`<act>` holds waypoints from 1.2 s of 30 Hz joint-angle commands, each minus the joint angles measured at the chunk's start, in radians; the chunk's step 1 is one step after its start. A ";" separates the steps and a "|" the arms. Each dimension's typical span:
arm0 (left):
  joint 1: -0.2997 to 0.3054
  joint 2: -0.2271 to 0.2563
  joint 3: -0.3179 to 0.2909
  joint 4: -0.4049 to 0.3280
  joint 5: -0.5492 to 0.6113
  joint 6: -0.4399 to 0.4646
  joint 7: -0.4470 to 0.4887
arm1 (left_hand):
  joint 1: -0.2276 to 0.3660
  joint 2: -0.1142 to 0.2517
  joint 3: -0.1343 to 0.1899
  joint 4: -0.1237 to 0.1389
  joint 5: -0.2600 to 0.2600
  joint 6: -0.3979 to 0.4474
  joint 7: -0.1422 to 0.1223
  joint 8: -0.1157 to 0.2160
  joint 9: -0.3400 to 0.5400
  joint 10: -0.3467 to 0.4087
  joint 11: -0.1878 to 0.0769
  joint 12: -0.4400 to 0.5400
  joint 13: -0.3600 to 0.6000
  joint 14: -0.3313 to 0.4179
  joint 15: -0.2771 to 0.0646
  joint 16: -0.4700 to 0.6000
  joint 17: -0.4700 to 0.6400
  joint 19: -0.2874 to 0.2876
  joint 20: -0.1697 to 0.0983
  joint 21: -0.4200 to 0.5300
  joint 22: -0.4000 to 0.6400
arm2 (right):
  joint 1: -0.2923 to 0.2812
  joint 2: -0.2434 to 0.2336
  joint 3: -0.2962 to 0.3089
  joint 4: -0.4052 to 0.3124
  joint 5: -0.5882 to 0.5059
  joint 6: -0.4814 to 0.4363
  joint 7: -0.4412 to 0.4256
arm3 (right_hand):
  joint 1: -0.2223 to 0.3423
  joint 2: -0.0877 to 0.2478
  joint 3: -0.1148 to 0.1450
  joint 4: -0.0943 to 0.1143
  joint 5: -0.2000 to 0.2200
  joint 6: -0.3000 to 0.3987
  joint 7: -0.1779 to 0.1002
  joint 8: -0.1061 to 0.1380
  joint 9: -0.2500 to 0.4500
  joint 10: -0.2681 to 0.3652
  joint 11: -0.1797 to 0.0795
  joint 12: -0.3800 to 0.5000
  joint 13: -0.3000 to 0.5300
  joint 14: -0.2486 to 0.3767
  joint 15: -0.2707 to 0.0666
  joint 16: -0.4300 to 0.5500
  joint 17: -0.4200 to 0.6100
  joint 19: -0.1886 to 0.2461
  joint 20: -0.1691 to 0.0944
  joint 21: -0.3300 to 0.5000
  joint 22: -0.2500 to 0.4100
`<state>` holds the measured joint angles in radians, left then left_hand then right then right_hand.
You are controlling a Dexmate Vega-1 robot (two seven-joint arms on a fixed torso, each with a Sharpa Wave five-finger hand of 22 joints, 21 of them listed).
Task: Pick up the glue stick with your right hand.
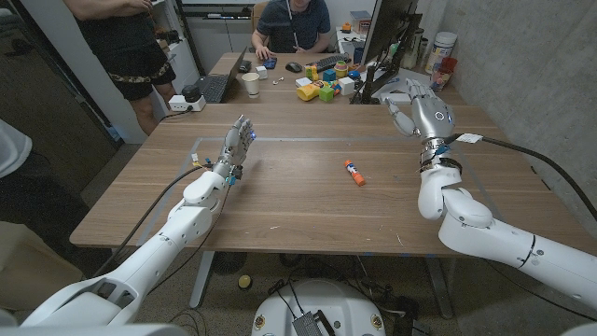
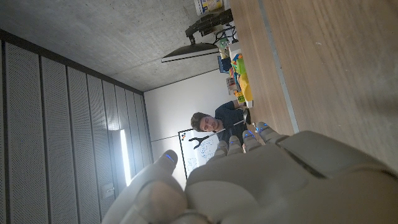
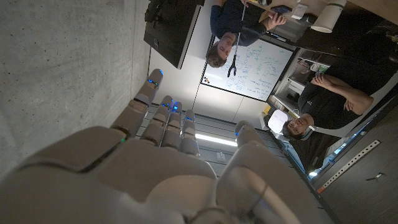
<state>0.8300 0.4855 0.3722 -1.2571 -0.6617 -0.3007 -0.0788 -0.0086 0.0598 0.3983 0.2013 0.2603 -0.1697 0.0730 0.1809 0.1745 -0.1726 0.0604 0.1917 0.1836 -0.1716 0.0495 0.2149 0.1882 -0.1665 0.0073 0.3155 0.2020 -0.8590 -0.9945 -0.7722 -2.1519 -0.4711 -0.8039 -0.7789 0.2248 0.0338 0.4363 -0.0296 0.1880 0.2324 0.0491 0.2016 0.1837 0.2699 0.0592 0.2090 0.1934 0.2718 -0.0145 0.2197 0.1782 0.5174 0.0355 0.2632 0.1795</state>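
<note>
The small glue stick with a white body and an orange cap (image 1: 354,172) lies on its side on the wooden table (image 1: 280,196), between the two arms and nearer to the right one. The right hand (image 1: 417,107) is raised above the far right part of the table, well apart from the glue stick, with fingers loosely spread and holding nothing. The left hand (image 1: 237,143) stands upright on the left side, also empty with fingers apart. I judge the reach is not yet begun. The next move asks the right hand to travel inward and down to the stick, then close the fingers around its thin body.
</note>
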 commanded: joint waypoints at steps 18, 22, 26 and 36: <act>-0.012 -0.005 0.003 0.013 0.000 0.001 -0.010 | -0.001 0.124 -0.006 -0.001 0.007 -0.089 0.006 0.003 0.003 -0.145 0.008 0.001 0.003 -0.211 0.003 -0.001 0.002 -0.072 0.006 -0.004 0.003 | 0.130 -0.052 -0.194 -0.051 -0.020 -0.079 0.244 | 0.074 -0.053 -0.005 -0.073 0.026 0.031 -0.007 0.006 0.003 0.037 -0.018 0.000 0.003 0.044 -0.010 -0.008 0.001 0.049 -0.008 0.012 0.007; -0.012 -0.003 0.003 0.012 0.000 0.004 -0.010 | -0.001 0.125 -0.006 -0.001 0.008 -0.088 0.006 0.003 0.003 -0.145 0.008 0.001 0.003 -0.211 0.003 -0.001 0.001 -0.072 0.006 -0.004 0.003 | 0.153 -0.047 -0.221 -0.047 -0.030 -0.077 0.275 | 0.093 -0.060 -0.006 -0.087 0.031 0.040 -0.018 0.007 0.003 0.034 -0.028 -0.003 0.003 0.041 -0.014 -0.012 0.001 0.051 -0.012 0.010 0.007; -0.012 -0.001 0.002 0.012 -0.001 0.003 -0.013 | -0.001 0.125 -0.007 -0.001 0.008 -0.089 0.005 0.003 0.003 -0.145 0.008 0.001 0.003 -0.211 0.003 -0.002 0.001 -0.072 0.006 -0.005 0.003 | 0.181 -0.036 -0.253 -0.036 -0.046 -0.077 0.309 | 0.108 -0.065 -0.007 -0.097 0.034 0.042 -0.027 0.006 0.003 0.022 -0.032 -0.009 0.004 0.033 -0.019 -0.017 0.001 0.051 -0.015 0.009 0.007; -0.004 0.005 -0.004 0.004 -0.003 0.005 -0.006 | -0.001 0.125 -0.008 -0.001 0.008 -0.088 0.005 0.003 0.003 -0.145 0.008 0.001 0.003 -0.210 0.003 -0.002 0.001 -0.072 0.007 -0.005 0.003 | 0.238 -0.004 -0.310 0.002 -0.068 -0.046 0.362 | 0.153 -0.078 -0.011 -0.121 0.046 0.034 -0.049 -0.001 0.004 -0.005 -0.047 -0.019 0.004 0.026 -0.026 -0.023 0.001 0.065 -0.024 0.009 0.007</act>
<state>0.8192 0.4845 0.3748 -1.2461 -0.6620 -0.2967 -0.0880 -0.0086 0.0597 0.3943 0.1972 0.2603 -0.1697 0.0730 0.1809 0.1746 -0.1726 0.0603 0.1917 0.1835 -0.1716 0.0495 0.2149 0.1882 -0.1665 0.0073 0.3104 0.2019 -0.6760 -1.0249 -1.0220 -2.1788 -0.5107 -0.8762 -0.4896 0.3636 -0.0440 0.4251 -0.1407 0.2271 0.2643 0.0068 0.2016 0.1836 0.2698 0.0125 0.1915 0.1930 0.2965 -0.0326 0.1995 0.1769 0.5695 0.0156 0.2708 0.1839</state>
